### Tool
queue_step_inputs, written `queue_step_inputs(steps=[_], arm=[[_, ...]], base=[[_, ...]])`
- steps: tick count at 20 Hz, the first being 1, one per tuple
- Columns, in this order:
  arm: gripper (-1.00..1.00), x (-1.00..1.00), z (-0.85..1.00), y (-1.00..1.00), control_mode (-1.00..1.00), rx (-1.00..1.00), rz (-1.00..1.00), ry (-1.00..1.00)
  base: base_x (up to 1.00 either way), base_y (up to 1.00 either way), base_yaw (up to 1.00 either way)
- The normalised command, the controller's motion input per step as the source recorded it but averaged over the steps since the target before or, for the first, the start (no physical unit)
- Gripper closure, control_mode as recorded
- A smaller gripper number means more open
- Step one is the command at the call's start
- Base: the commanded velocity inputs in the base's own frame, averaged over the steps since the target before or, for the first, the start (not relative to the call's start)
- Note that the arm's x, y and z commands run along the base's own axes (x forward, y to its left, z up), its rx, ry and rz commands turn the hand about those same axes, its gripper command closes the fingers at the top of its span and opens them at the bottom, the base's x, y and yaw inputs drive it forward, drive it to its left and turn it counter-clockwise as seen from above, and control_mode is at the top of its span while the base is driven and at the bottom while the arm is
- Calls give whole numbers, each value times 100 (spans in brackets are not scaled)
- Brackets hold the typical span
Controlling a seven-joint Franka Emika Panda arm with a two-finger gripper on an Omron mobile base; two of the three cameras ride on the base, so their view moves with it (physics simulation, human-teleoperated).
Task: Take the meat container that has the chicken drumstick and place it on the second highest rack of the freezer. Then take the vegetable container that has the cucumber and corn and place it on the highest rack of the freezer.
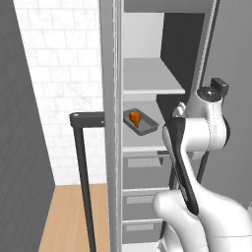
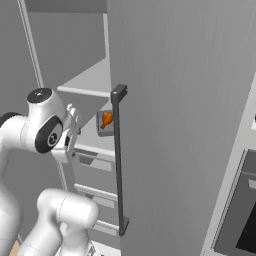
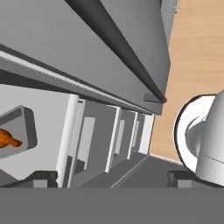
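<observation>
**Meat tray shelved; door and shelf edge are the hazards now**

My worry is the pull-back. The open freezer door (image 2: pixel 185 125) and its long dark bar handle (image 2: pixel 118 160) stand close beside the jaws, and the edge of the second highest rack (image 1: pixel 140 147) lies just ahead of them. If I swing out carelessly to fetch the vegetable container, the wrist could clip that handle or nudge the shelf edge and shift the tray.

The meat container (image 1: pixel 141 121) sits flat on that rack with the chicken drumstick (image 1: pixel 135 117) inside, ahead of the jaws and clear of them. In the hand view it lies off to one side, apart from the fingertips (image 3: pixel 41 178). The highest rack (image 1: pixel 152 81) above is bare.

The gripper (image 3: pixel 111 179) has its jaws spread wide and holds nothing. The arm is folded, elbow high, forearm reaching level into the freezer (image 1: pixel 112 147) opening; I think the wrist is rolled sideways, though the base views hide most of it.
</observation>
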Motion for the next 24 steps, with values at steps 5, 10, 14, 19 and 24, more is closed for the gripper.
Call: queue_step_inputs(steps=[5, 10, 14, 19, 24], arm=[[-100, -37, 0, -2, -100, 0, 1, 1], [-100, -2, 16, -21, -100, 0, -3, 0], [-100, -3, 42, -12, -100, 0, -5, 0], [-100, -19, 30, 0, -100, 0, -6, 0], [-100, -40, 15, -5, -100, 0, -5, 0]], base=[[0, 0, 0], [0, 0, 0], [0, 0, 0], [0, 0, 0], [0, 0, 0]])
